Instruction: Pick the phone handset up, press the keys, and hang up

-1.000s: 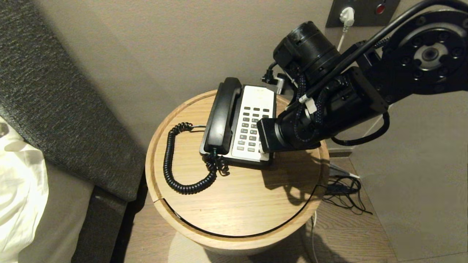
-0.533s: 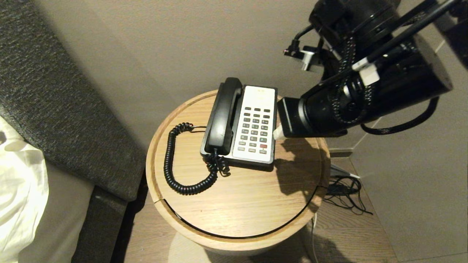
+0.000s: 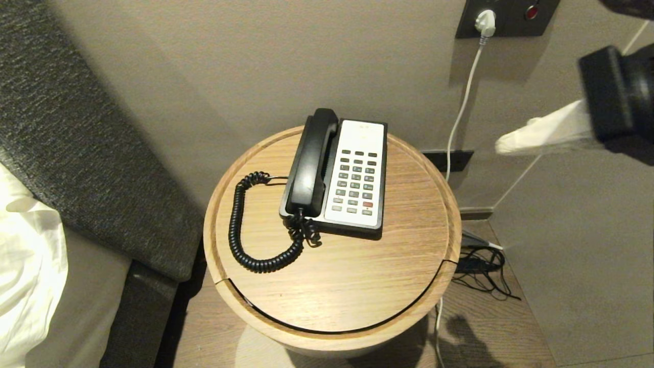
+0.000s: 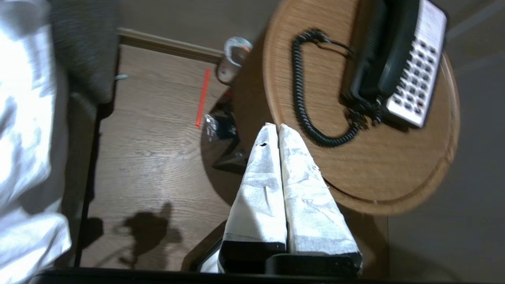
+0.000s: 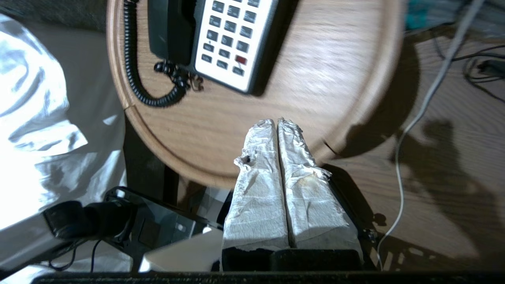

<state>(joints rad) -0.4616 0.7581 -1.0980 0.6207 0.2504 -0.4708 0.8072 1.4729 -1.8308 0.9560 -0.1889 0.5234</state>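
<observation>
Phone handset [image 3: 310, 159] is what we look for, but we start at our grippers. Our right gripper [image 3: 503, 147] is at the right edge of the head view, up in the air. Its two white wrapped fingers [image 5: 257, 185] are pressed flat together with nothing between them. Our left gripper [image 4: 275, 127] is not in the head view. In the left wrist view its white fingers [image 4: 262, 185] are pressed together too, and they hold nothing. They hang above the floor [image 4: 150, 130], just beside the rim of the round wooden table [image 3: 337, 286].

Now we look out to the table. The handset lies in its cradle on the left side of the phone base [image 3: 357, 168], near the middle of the head view. The grey keys [image 3: 355, 186] are just right of it. The black curly cord [image 3: 240, 225] runs from the near end of the handset and loops out to the left on the table top. Behind the table, at the top right of the frame, a white plug [image 3: 484, 21] sits in a wall socket.
</observation>
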